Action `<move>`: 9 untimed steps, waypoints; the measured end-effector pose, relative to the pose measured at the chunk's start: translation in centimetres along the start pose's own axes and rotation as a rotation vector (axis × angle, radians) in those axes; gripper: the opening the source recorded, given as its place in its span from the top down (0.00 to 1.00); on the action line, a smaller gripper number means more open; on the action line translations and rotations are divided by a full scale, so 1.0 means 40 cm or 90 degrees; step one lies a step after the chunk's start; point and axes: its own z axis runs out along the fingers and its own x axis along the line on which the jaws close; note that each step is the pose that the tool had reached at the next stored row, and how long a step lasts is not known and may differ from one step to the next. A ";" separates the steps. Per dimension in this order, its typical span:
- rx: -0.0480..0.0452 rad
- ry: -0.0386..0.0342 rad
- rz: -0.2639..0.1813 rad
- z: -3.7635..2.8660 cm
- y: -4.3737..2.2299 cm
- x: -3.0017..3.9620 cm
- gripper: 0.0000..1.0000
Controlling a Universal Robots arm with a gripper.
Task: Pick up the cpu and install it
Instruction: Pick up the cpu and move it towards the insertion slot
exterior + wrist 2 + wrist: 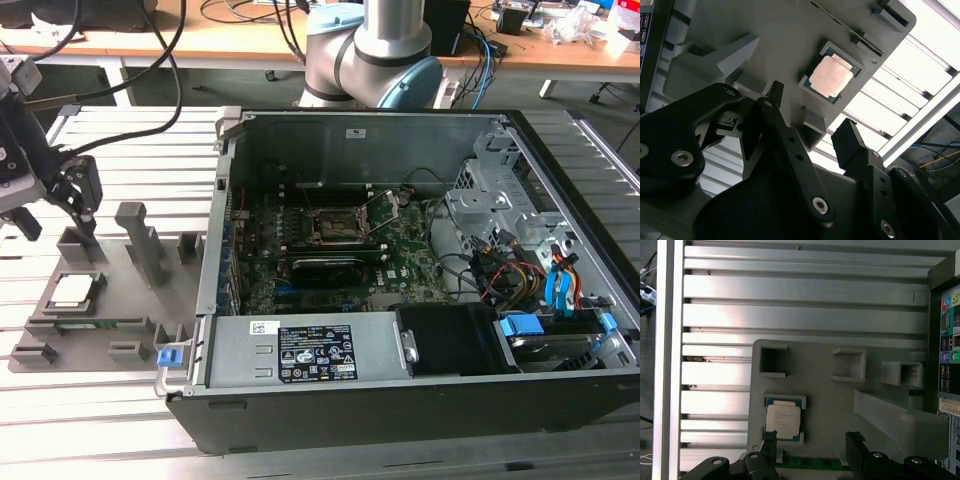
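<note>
On the grey holder tray [128, 318], at the exterior view's left and outside the open computer case [400, 400], the cpu [75, 290] lies flat in its recess with its pale metal top facing up. You can find it in both wrist views too [832, 76] [783, 421], untouched and level.

Your gripper [55, 222] hangs above the tray with its jaws wide apart and nothing between them. In the first wrist view the chip sits close to one finger and not centred in the gap of the gripper [811, 436]. In the second wrist view it lies beyond the fingertips [775, 89].

You are in the approach stage of the pick; the grasp is not yet made, and the socket [340, 225] on the motherboard inside the case stands open and unfilled, well apart from the tray.

As a judgement, the pick calls for you to centre the open jaws over the chip so each finger meets an opposite edge. The recess walls leave little room and the chip is thin, so go down square and close gently.
</note>
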 end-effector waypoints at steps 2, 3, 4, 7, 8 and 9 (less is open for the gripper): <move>0.0000 -0.0001 0.000 0.005 0.000 0.000 0.34; 0.0000 0.0000 0.000 0.007 0.000 0.000 0.34; 0.0000 0.0000 0.000 0.012 0.000 0.000 0.34; 0.0000 -0.0001 0.000 0.022 0.000 0.001 0.34; 0.0000 0.0000 0.000 0.024 0.000 0.001 0.34; 0.0000 0.0000 0.000 0.028 0.000 0.001 0.34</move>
